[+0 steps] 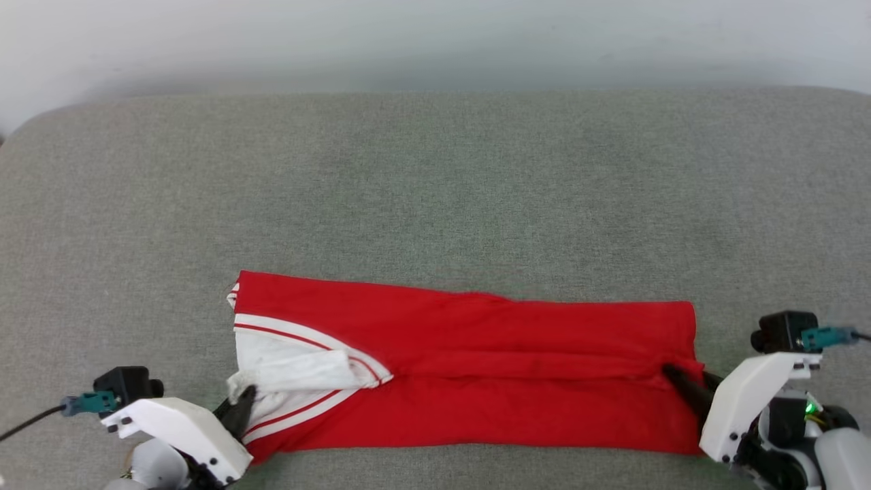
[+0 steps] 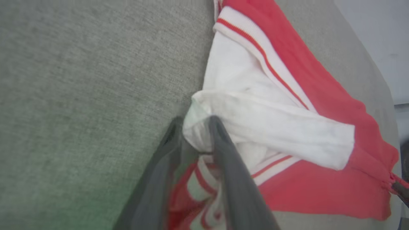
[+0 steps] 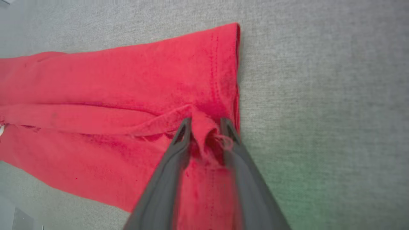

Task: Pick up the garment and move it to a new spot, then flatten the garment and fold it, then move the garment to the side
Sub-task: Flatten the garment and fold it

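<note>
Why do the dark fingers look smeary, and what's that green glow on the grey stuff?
Left wrist view: the left gripper's fingers are blurred, and a green tint lies on the grey cushion. Right wrist view: the right gripper's fingers smear too, green tint lower right. Head view: sharp, soft even light; a green lamp glows on the right arm, perhaps the source.

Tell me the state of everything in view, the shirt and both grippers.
garment: folded lengthwise into a long band, lying on the grey surface
left gripper: fingers slightly apart, white sleeve cloth between them, grip unclear
right gripper: fingers slightly apart, red cloth bunched between them, grip unclear
</note>
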Tool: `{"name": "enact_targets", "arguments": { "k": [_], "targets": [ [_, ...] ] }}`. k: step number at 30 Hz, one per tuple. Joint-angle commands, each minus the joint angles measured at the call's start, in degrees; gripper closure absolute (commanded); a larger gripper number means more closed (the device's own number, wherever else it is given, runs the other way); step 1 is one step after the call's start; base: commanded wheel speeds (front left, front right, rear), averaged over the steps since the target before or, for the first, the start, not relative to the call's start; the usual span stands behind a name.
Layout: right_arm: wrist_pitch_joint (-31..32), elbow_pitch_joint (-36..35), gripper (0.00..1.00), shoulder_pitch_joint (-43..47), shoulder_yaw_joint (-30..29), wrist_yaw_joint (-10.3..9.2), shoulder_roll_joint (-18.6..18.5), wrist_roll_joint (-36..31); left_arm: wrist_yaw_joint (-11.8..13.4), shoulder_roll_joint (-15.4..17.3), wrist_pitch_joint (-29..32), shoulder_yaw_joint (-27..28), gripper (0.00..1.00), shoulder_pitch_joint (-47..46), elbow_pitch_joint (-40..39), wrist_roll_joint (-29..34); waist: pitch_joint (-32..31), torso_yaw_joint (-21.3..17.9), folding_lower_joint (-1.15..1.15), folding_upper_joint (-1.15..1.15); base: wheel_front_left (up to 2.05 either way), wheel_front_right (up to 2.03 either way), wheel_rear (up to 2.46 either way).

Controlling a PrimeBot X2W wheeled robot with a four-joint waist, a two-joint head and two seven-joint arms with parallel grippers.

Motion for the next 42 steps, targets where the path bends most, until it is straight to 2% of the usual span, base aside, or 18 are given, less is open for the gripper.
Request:
{"name": "enact_targets", "arguments": {
  "k": [1,7,11,17,18,19,22,26,34,41,42],
  "targets": [
    [-1.05,0.21,0.0,1.5,0.03,-0.04,0.61,-0.07,0.25,-0.73,-1.23,-0.2,0.0,0.82,0.36,0.93,-0.28,-0.05,0.01,0.0,0.0,0.0,0.0],
    [-8.24,-4.62,0.0,4.08,0.85,-0.04,0.85,-0.04,0.91,-1.6,-11.73,0.07,0.0,0.02,-1.0,7.01,-2.17,-0.59,0.01,0.0,0.0,0.0,0.0],
    [-10.25,-9.26,0.0,4.8,0.42,-0.04,-0.24,0.41,1.79,-1.24,-17.67,-0.18,0.0,0.73,-4.48,11.24,-3.6,-1.52,0.01,0.0,0.0,0.0,0.0],
    [-7.01,-12.65,0.0,3.88,-4.02,-0.04,-2.46,0.16,3.88,-1.7,-25.12,-1.17,0.0,0.63,-10.19,17.58,-5.09,-2.11,0.01,0.0,0.0,0.0,0.0],
    [-5.87,-12.55,0.0,3.55,-5.09,-0.04,-2.98,0.15,4.25,-1.65,-26.05,-1.65,0.0,0.42,-11.08,18.92,-5.18,-2.0,0.01,0.0,0.0,0.0,0.0],
    [-1.78,-11.67,0.0,2.41,-8.19,-0.04,-4.36,-0.23,5.27,-1.85,-28.12,-2.4,0.0,-0.51,-13.64,22.62,-5.24,-1.24,0.01,0.0,0.0,0.0,0.0],
    [2.75,-10.25,0.0,1.87,-10.24,-0.04,-5.07,-0.64,6.61,-2.11,-28.98,-3.75,0.0,-0.84,-15.62,26.36,-4.98,-0.11,0.01,0.0,0.0,0.0,0.0],
    [7.94,-8.47,0.0,1.81,-11.07,-0.04,-4.13,-1.49,7.62,-2.75,-29.39,-5.11,0.0,-1.13,-17.78,28.92,-4.18,1.85,0.01,0.0,0.0,0.0,0.0],
    [11.89,-2.47,0.0,1.09,-10.73,-0.04,1.02,-1.81,7.42,-4.4,-29.62,-7.1,0.0,-2.21,-19.59,30.4,-1.59,6.01,0.01,0.0,0.0,0.0,0.0],
    [15.63,6.35,0.0,1.9,-8.07,-0.04,3.32,-0.82,7.17,-4.89,-29.58,-7.5,0.0,-2.78,-18.58,30.42,-0.82,7.59,0.01,0.0,0.0,0.0,0.0],
    [15.98,6.89,0.23,1.97,-7.48,-0.03,3.61,-0.55,7.17,-4.92,-29.6,-7.45,0.0,-2.78,-18.44,30.32,-0.88,7.59,0.01,0.0,0.0,0.0,0.0]
  ]
}}
